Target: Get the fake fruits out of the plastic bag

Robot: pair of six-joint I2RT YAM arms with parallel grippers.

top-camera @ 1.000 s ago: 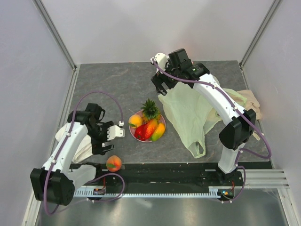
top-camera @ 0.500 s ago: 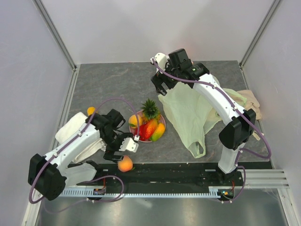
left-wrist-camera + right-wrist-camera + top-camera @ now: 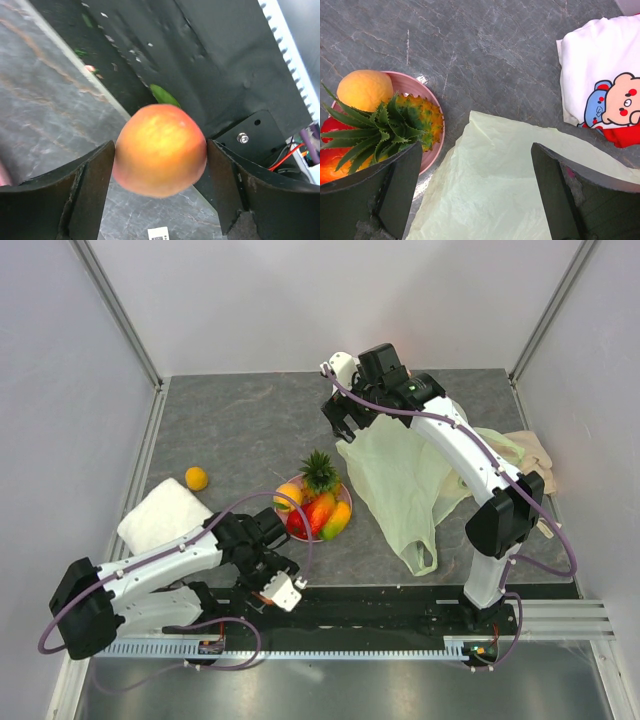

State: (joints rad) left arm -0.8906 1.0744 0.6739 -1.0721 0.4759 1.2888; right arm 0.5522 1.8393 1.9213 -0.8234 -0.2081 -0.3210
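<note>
The left gripper (image 3: 160, 149) reaches low over the near edge of the grey stone-patterned table (image 3: 230, 430), clenched on a round glossy orange-pink plastic peach (image 3: 160, 156) that fills the gap, with both black fingers (image 3: 92, 185) pressed to its sides. The peach sits over the line where the table meets a black strip (image 3: 400, 605) along the front.

Just beyond it, at mid-table, stands a round pink plate (image 3: 412, 81) holding a plastic pineapple with a green crown (image 3: 320, 472), a round orange-yellow fruit (image 3: 365, 90), a red pepper-like piece (image 3: 305, 518) and a yellow-red mango (image 3: 337, 520). A small orange fruit (image 3: 197, 478) lies alone on the table to the left, near a plain white folded cloth.

The right gripper (image 3: 475, 147) hangs at the far side with its jaws spread wide, grasping nothing, above the far end of the thin pale-green plastic bag (image 3: 400, 490). The bag lies flat to the right of the plate, stretching towards the near edge. A beige cloth (image 3: 535, 455) shows at the far right.
</note>
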